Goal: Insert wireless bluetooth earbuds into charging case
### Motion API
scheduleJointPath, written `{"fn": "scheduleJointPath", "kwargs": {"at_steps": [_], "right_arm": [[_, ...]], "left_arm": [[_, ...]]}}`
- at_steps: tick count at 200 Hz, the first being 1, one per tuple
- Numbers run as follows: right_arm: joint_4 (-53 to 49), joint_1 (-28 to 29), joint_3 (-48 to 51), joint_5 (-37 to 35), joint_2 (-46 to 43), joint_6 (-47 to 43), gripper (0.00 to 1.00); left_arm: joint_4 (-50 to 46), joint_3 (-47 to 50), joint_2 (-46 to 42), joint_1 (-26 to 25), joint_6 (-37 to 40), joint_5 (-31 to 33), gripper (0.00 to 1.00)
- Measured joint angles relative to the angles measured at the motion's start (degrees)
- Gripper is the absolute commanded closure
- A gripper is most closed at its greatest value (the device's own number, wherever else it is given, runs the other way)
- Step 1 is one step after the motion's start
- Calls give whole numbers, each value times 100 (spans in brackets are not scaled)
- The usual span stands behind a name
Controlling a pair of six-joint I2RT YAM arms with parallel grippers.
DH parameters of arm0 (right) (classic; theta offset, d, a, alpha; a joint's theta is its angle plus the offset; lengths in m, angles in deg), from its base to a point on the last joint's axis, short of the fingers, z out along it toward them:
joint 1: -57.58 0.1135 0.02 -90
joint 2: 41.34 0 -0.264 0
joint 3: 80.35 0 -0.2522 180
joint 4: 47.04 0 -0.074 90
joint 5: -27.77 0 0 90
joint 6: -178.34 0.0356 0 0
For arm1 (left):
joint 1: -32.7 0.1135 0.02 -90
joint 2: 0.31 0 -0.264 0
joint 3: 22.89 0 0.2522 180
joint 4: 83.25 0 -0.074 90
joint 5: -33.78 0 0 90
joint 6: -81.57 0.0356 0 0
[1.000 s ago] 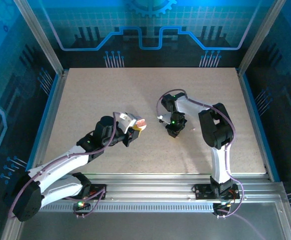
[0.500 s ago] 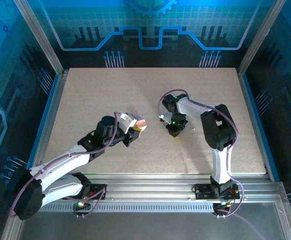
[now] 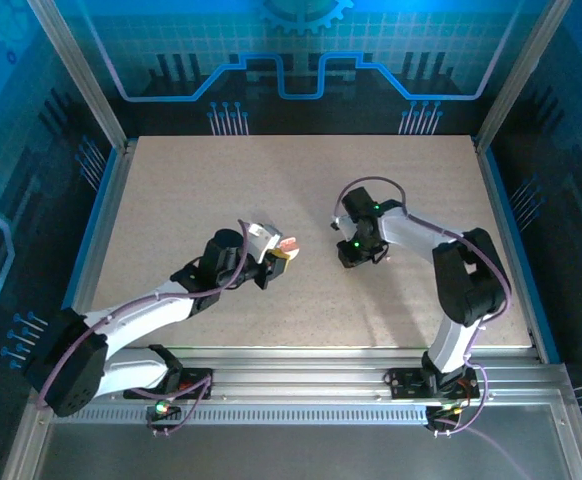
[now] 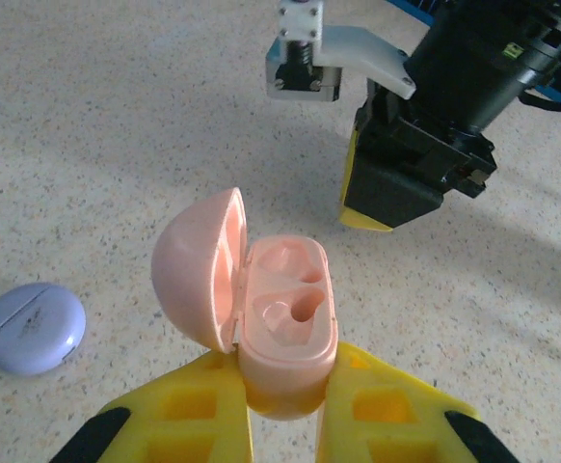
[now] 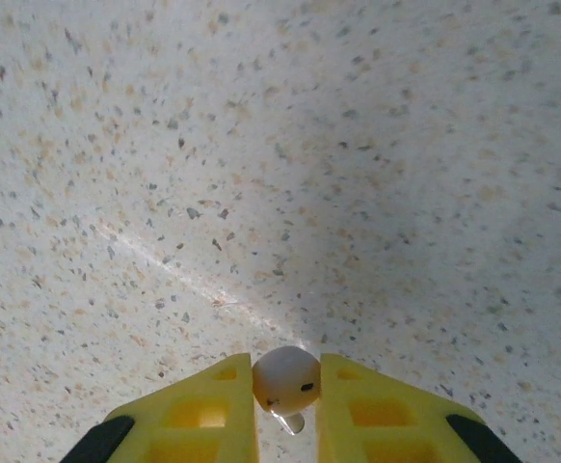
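Note:
My left gripper (image 4: pixel 285 374) is shut on the base of a pink charging case (image 4: pixel 288 323), held upright above the table. Its lid (image 4: pixel 196 270) is swung open to the left and both sockets are empty. In the top view the case (image 3: pixel 285 246) sits at the left gripper's (image 3: pixel 276 258) tip near the table's middle. My right gripper (image 5: pixel 286 374) is shut on a small whitish earbud (image 5: pixel 286 376), its stem pointing down, a little above the speckled table. From the left wrist, the right gripper (image 4: pixel 369 204) hangs just beyond the case, to its right.
A round lavender puck (image 4: pixel 32 328) lies closed on the table to the left of the held case. The speckled tabletop (image 3: pixel 221 190) is bounded by blue rails at its sides and the arms' mounting rail (image 3: pixel 301 362) at the near edge.
The right arm's elbow has swung out to the right and its wrist has turned, the gripper staying close to the same spot. The left gripper with the open case has crept slightly right.

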Motion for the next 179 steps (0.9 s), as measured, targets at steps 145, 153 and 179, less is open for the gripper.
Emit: {"fn": "scheduleJointPath", "kwargs": {"at_steps": [145, 153, 179], "right_arm": [[1919, -251, 1954, 990, -2184, 1843, 81], [2028, -251, 2004, 1045, -2330, 1919, 81], [2350, -254, 2087, 1272, -2653, 2081, 80]], "left_arm": [[1810, -74, 1281, -625, 17, 472, 87], [1912, -74, 1322, -643, 26, 492, 87], [2275, -72, 1475, -693, 33, 560, 87]]}}
